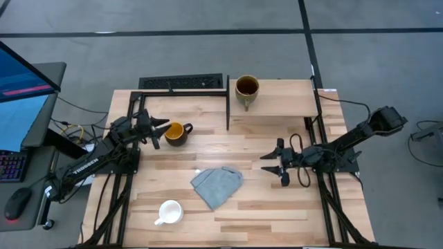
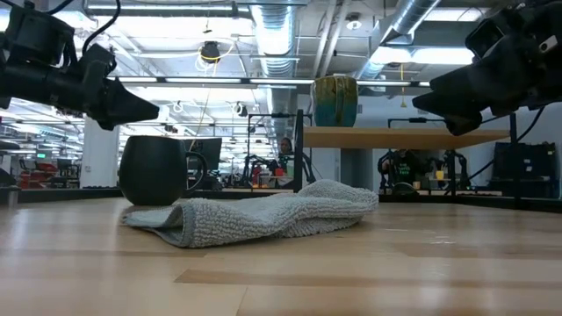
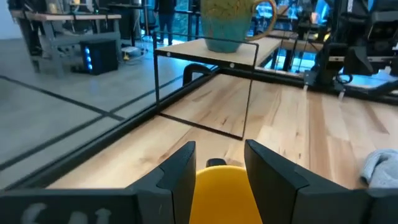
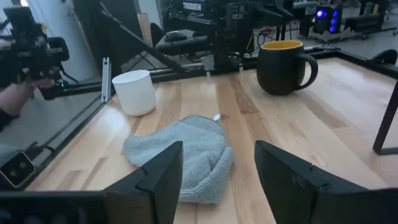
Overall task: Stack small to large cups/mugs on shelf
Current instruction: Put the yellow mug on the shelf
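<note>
The dark mug with the yellow-orange inside point(image 1: 176, 132) stands upright on the tabletop at the left. My left gripper point(image 1: 160, 133) is open and hovers just above its rim. In the left wrist view its fingers stand either side of the yellow inside point(image 3: 224, 193) without touching. The olive-tan mug point(image 1: 246, 88) stands upright on the shelf point(image 1: 284, 104). The white mug point(image 1: 169, 211) stands on the tabletop near the front edge. My right gripper point(image 1: 266, 163) is open and empty above the table, right of the grey-blue cloth point(image 1: 217, 184).
The cloth point(image 2: 263, 215) lies crumpled mid-table between the two arms. The shelf's black metal upright point(image 1: 228, 104) stands between the dark mug and the shelf board. A keyboard point(image 1: 181, 82) lies beyond the far edge. A person's hand point(image 4: 15, 96) shows off the table.
</note>
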You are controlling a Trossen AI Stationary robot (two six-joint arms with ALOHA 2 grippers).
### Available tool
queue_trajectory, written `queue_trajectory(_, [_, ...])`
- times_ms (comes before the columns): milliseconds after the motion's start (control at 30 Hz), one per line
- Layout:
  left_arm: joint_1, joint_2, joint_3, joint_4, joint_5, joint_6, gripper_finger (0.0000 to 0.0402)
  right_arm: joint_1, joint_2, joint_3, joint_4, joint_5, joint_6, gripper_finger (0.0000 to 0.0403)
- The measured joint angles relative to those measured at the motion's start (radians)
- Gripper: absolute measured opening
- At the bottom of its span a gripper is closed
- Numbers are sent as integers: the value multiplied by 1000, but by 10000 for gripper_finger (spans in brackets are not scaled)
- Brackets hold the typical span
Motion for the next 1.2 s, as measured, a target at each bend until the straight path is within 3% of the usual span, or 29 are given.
queue_trajectory(200, [0, 10, 37, -85, -4, 42, 128, 0, 0, 0, 12, 0, 8, 221])
queue_trajectory(367, [0, 51, 131, -212, -92, 41, 128, 0, 0, 0, 19, 0, 7, 221])
queue_trajectory(567, [0, 132, 195, -196, -109, -54, 128, 0, 0, 0, 19, 0, -10, 221])
queue_trajectory(933, [0, 399, 374, -317, -105, -90, 128, 0, 0, 0, 14, 0, -11, 221])
queue_trajectory(1200, [0, 596, 547, -537, -135, -88, 128, 0, 0, 0, 10, -1, -13, 221])
